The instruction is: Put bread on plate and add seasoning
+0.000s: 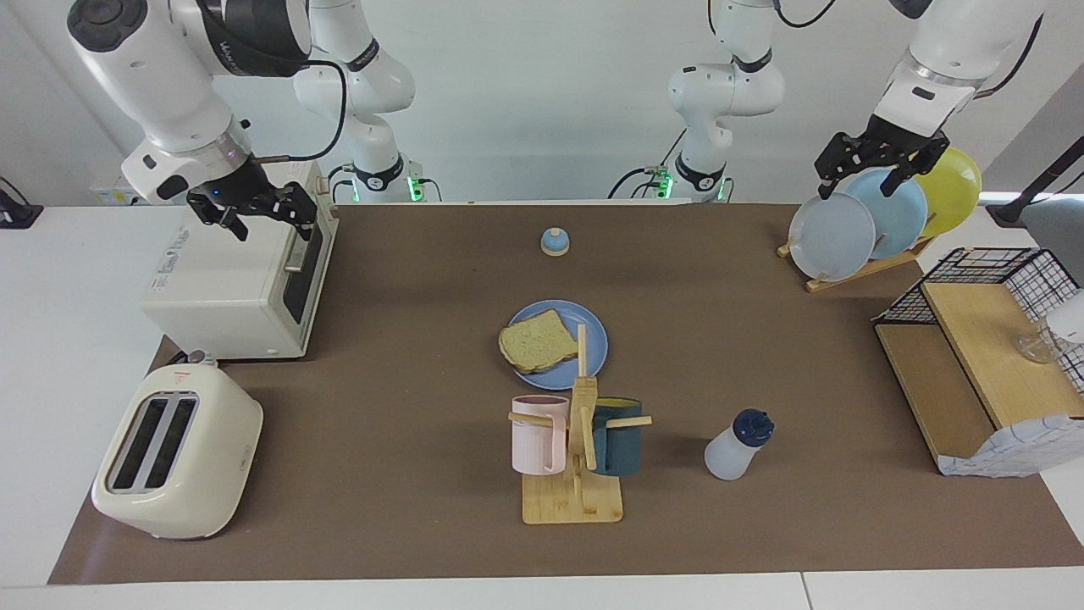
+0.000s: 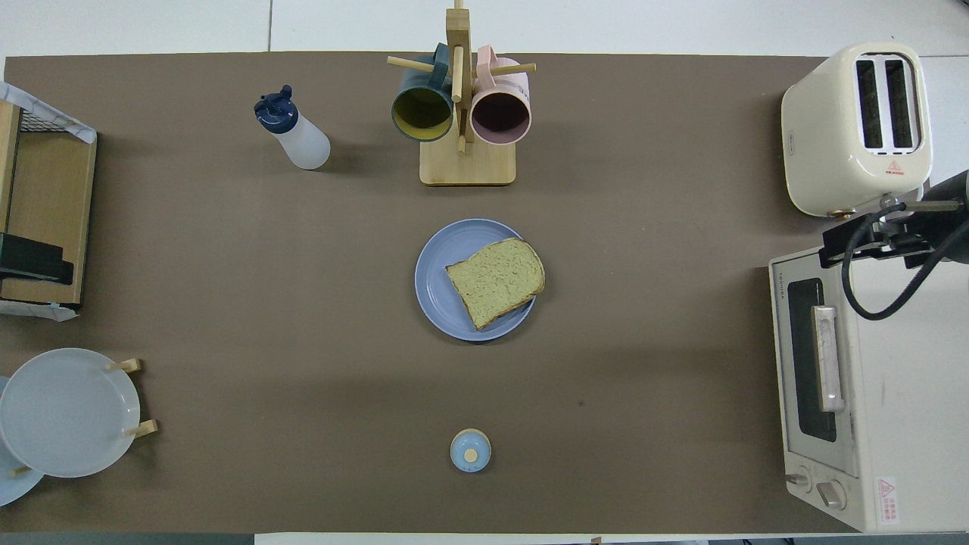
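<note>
Resting on the plate (image 1: 584, 341), the bread (image 1: 533, 341) lies mid-table while both grippers hang high at the table's two ends.

The left gripper (image 1: 872, 165) hovers with its fingers spread and empty over the rack (image 1: 855, 269) of upright plates; below it and farther from the robots stands the seasoning (image 1: 737, 445), upright on the mat, well apart from it. The right gripper (image 1: 254, 212) is also spread and empty, over the oven (image 1: 229, 288), with the toaster (image 1: 174, 449) below it, farther from the robots. Between the two grippers, the plate sits mid-table with the bread toward its right-arm edge, the crust just overhanging the rim. A mug tree (image 1: 576, 462) stands just beside the plate, farther from the robots, and a bell (image 1: 555, 242) sits nearer to them.
</note>
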{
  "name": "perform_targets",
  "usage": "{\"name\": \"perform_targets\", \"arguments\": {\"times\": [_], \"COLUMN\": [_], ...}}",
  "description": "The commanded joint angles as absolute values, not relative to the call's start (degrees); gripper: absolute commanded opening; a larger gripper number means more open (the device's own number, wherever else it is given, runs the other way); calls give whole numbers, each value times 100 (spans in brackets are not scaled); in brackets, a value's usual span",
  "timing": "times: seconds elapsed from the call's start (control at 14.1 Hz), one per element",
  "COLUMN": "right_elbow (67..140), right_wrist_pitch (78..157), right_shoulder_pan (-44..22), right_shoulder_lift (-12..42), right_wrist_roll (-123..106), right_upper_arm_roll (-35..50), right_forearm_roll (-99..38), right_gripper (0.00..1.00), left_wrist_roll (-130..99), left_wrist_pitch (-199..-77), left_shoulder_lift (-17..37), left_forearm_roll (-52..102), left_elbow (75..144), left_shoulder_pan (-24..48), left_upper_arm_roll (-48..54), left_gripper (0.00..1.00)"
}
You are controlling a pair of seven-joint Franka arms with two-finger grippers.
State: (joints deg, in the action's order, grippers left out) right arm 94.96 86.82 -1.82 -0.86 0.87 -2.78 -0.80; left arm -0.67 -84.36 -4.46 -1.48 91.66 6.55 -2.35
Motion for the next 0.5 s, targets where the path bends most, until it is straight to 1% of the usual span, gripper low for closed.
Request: {"name": "perform_targets", "arguments": {"times": [0.0, 0.14, 0.28, 0.43], "right_elbow": [9633, 9633, 9642, 9633], "right_wrist_pitch": [8754, 8754, 8754, 8763], "right_shoulder_pan": [-114, -114, -114, -114], "right_shoulder_lift": [-202, -202, -202, -202], "right_wrist_roll": [-26, -26, -26, -26], "right_upper_arm_roll": [-246, -246, -246, -246], "right_forearm_roll": [-97, -88, -88, -88], "right_gripper": [100, 100, 100, 100], "left_wrist_roll": [9, 0, -9, -9], "left_wrist_pitch": [-8656, -8710, -8693, -8710], "left_shoulder_lift": [-62, -297, -579, -615], "left_forearm_roll": [-70, -18, 44, 61], "left_elbow": [8956, 9069, 9464, 9492], "left_shoulder_pan": [677, 668, 668, 659], "left_upper_arm_roll": [-255, -281, -281, -281], "left_gripper": [100, 100, 100, 100]}}
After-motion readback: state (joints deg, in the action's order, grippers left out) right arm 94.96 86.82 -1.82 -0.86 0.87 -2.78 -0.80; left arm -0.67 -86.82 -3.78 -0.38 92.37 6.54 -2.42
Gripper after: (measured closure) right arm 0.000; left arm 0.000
